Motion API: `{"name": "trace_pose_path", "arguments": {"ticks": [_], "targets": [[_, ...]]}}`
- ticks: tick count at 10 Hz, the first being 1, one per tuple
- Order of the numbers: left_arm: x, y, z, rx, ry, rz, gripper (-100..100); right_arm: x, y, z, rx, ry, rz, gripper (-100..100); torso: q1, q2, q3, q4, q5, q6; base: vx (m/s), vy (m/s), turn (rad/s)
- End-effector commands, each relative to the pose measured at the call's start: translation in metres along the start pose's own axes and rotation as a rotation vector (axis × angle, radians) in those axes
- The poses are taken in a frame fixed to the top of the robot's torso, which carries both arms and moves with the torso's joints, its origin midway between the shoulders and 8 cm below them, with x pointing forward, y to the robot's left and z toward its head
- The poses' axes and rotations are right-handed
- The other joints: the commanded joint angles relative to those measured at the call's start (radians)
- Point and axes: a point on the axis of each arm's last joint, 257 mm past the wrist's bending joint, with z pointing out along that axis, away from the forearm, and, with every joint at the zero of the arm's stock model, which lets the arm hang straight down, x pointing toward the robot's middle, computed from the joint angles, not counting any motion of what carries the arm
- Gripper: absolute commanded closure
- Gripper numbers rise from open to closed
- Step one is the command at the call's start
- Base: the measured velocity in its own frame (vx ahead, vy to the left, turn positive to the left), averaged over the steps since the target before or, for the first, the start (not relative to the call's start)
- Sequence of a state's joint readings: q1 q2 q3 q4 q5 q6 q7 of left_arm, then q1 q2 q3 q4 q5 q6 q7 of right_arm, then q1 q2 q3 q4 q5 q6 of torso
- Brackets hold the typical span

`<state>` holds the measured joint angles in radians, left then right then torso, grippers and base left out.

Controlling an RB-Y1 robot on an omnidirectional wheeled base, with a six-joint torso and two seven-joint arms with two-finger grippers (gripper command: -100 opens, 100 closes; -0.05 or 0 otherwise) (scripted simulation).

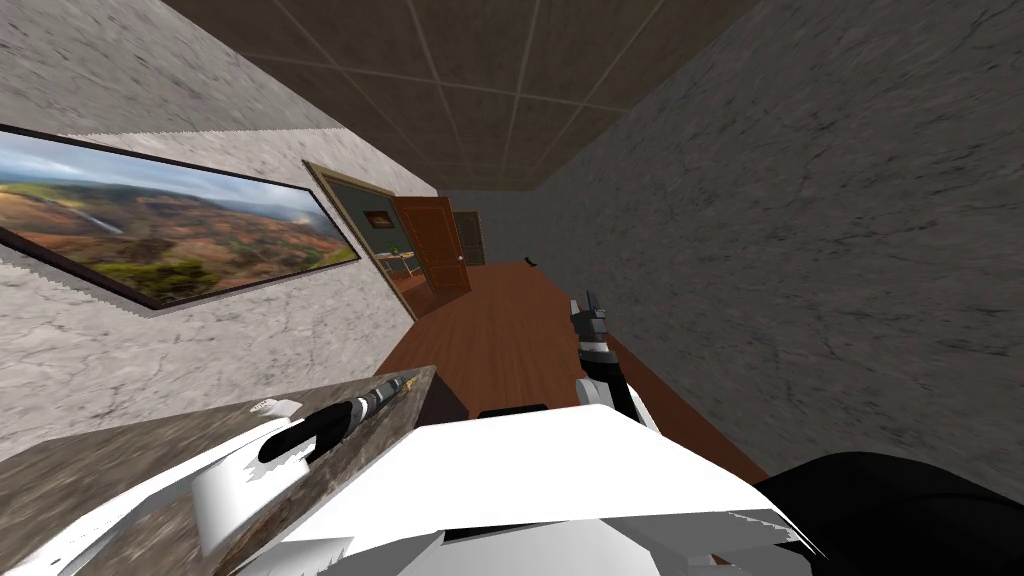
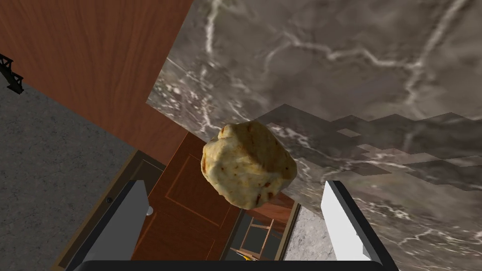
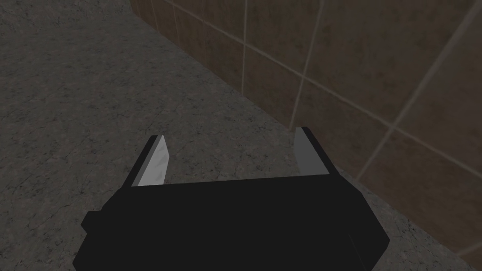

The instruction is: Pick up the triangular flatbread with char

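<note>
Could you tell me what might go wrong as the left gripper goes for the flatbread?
The flatbread seems to sit at the edge of the marble top, so a nudge could tip it off. The left gripper is open with the bread ahead of its tips; closing now would likely miss. Coming in low, the thin fingers may scrape the marble.

A framed landscape picture [image 1: 170, 225] is hanging on the pale wall [image 1: 200, 340]. A brown panelled door [image 1: 432, 245] is standing open down the corridor, the reddish wood floor [image 1: 500, 330] is stretching toward it, and a dark-veined counter [image 1: 120, 460] is sitting below the picture.
</note>
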<state>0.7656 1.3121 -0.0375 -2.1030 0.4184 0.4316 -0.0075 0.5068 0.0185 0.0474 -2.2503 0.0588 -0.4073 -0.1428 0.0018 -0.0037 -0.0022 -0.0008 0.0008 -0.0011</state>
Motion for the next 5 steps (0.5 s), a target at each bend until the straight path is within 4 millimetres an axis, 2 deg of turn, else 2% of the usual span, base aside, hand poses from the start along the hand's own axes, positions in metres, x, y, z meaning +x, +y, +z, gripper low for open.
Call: {"name": "trace_pose_path", "arguments": {"ticks": [1, 4, 5], "targets": [[0.0005, 0.0087, 0.0046, -0.005, -0.009, -0.01, -100, 0.0, 0.0, 0.0, 0.0, 0.0, 0.0, 0, 0.0, 0.0, 0.0, 0.0, 0.0, 0.0, 0.02, -0.003, -0.097], [0.0014, 0.0157, 0.0078, -0.01, -0.014, -0.017, -100, 0.0, 0.0, 0.0, 0.0, 0.0, 0.0, 0, -0.003, 0.001, 0.001, 0.0, -0.001, 0.0, 0.019, -0.01, -0.065], [0.0014, 0.0161, 0.0081, -0.009, -0.015, -0.016, 100, 0.0, 0.0, 0.0, 0.0, 0.0, 0.0, 0, -0.002, 0.002, 0.001, 0.0, -0.001, 0.0, 0.0, 0.001, 0.016]]}}
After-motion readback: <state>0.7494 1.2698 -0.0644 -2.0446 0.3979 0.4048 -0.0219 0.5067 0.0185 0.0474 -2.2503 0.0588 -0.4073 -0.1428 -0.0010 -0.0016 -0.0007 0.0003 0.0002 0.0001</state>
